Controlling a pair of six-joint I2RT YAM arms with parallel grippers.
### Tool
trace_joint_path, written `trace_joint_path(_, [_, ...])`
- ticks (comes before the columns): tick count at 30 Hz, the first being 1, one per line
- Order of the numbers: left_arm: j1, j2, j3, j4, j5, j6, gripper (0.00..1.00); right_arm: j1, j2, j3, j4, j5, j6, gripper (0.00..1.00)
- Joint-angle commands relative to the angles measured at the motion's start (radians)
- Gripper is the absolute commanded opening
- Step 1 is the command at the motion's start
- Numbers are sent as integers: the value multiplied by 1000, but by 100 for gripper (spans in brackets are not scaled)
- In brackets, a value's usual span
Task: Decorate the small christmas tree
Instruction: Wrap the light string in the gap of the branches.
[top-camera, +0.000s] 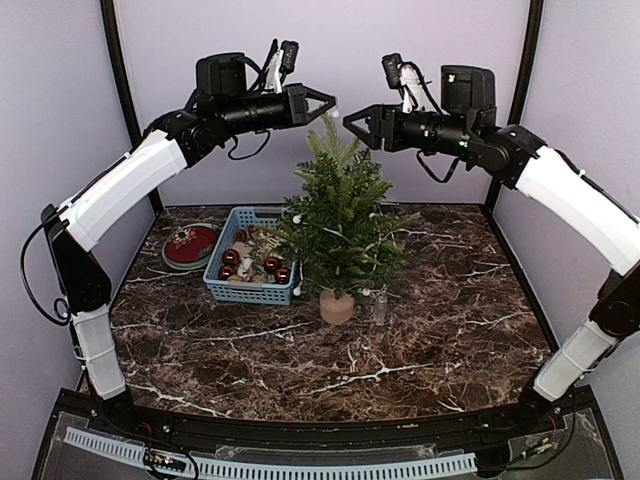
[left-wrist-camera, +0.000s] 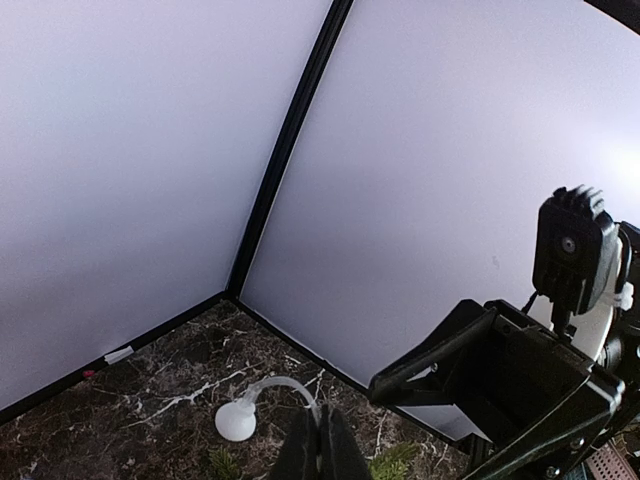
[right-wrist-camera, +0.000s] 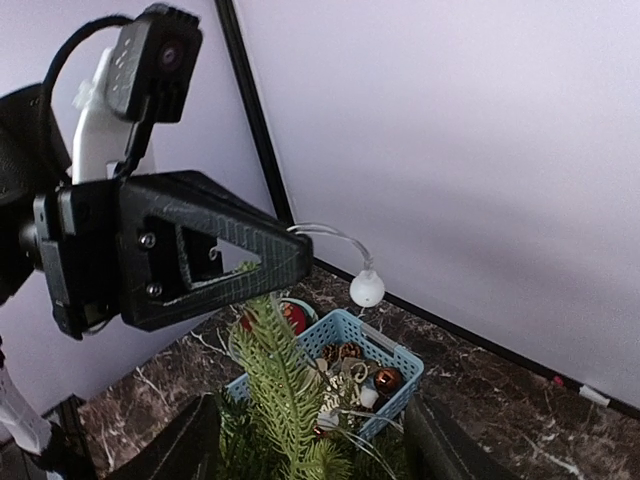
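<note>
**A:** Position of the small christmas tree (top-camera: 340, 225)?

**B:** Centre of the table (top-camera: 440, 340), upright on its wooden base (top-camera: 336, 306), so the long axis is vertical. The blue basket (top-camera: 250, 262) sits just beside the lower branches at 9 o'clock and has baubles (top-camera: 272, 266) in it.

**A:** Left gripper (top-camera: 328, 102)?

**B:** Closed, pinching a clear light cord (right-wrist-camera: 330, 235). In the right wrist view one white bulb (right-wrist-camera: 367, 288) hangs off the free end, at about 4 o'clock from the gripper's tip. In the left wrist view the same bulb sits at 8 o'clock of the closed fingers (left-wrist-camera: 300, 455).

**A:** Right gripper (top-camera: 352, 127)?

**B:** Jaws spread, nothing held. In its own camera the top sprig rises between the two fingers. I cannot tell whether the sprig is inside the jaws or beyond them.

**A:** Which relation does the next move turn on?

**B:** Seen from the top camera, the tree tip (top-camera: 332, 135) lies at 6 o'clock from the gap between the two grippers, just beneath the left one. The left gripper is at 11 o'clock of the tip and the right at about 3 o'clock, both near. The left one carries the cord.

**A:** Judgement?

**B:** The cord probably goes down onto the upper branches, following the vertical axis. The right gripper is free to take the bulb end. The risk is that the cord snags on the sprig and tips the light tree.
</note>
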Motion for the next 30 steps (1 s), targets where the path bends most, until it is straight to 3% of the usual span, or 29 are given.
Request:
trace_joint_path(1, [-1,-23,41,57,6,-9,0,9,23,12,-15,-65,-35,55])
trace_joint_path(3, [-1,-23,41,54,7,-8,0,12,52,54,-53,-68,-48,51])
trace_joint_path(12, [-2,-23,38,46,13,-10,0,24,178,199,-152,-79,-78,50])
trace_joint_path(23, [0,-27,52,53,-16,-5,0,25,141,116,-106,-80,-64,3])
trace_joint_path(30, [31,-29,71,65,-45,-7,0,26,121,88,-112,-63,-68,0])
